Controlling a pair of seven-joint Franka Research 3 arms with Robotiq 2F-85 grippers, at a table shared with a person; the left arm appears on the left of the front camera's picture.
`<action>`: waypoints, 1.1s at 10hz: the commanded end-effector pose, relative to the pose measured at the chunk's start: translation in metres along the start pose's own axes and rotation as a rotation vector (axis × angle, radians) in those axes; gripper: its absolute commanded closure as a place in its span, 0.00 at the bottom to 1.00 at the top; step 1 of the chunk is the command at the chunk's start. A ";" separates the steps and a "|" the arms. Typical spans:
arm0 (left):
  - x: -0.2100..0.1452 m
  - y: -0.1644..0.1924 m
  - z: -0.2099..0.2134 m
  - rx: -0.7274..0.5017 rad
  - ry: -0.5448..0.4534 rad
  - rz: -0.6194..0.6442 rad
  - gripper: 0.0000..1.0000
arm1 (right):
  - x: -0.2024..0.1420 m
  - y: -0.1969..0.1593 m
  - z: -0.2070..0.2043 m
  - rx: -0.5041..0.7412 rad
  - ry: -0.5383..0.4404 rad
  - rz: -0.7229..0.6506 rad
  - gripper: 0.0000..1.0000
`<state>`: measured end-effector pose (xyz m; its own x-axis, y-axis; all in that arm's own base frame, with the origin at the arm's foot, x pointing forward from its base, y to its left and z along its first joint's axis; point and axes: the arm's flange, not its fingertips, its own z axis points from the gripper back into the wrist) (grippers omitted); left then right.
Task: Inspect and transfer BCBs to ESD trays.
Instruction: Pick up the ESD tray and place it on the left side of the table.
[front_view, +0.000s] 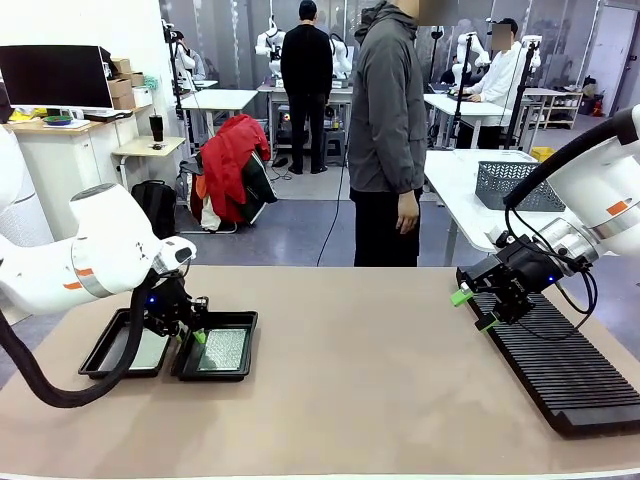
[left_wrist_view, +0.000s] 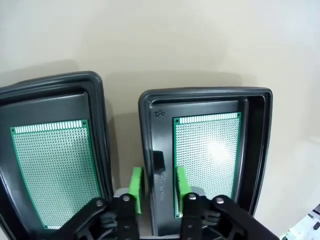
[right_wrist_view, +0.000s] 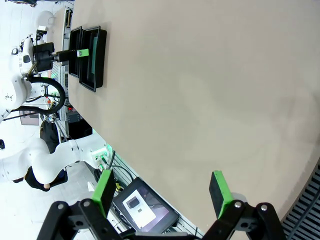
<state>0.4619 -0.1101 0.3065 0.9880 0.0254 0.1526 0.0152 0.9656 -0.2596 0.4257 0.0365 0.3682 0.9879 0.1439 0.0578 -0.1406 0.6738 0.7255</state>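
Risk of tipping the right-hand ESD tray (left_wrist_view: 252, 150): left gripper (left_wrist_view: 158, 182) fingers, parted, straddle its rim beside the BCB (left_wrist_view: 207, 160); right gripper (right_wrist_view: 162, 192) stands spread.

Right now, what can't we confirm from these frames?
- Left gripper, left wrist view: fingers straddle the tray wall; contact with the board can't be told.
- Other board: near end partly hidden by the gripper body.
- Rack, front view: slots too small to tell if boards remain.
- Right gripper: open, empty.
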 end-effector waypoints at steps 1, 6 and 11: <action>-0.001 -0.010 0.012 0.037 -0.009 0.016 0.43 | 0.000 0.000 0.001 -0.005 -0.003 -0.001 0.00; -0.007 -0.044 0.053 0.162 0.030 0.005 0.04 | 0.000 0.000 0.001 -0.005 -0.003 -0.001 0.00; -0.031 -0.054 0.119 0.291 0.106 -0.021 0.00 | 0.000 0.000 0.001 -0.005 -0.003 -0.001 0.00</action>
<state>0.4161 -0.1328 0.4193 0.9980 -0.0216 0.0601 0.0232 0.9994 -0.0268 0.4257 0.0365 0.3682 0.9879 0.1439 0.0577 -0.1406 0.6738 0.7255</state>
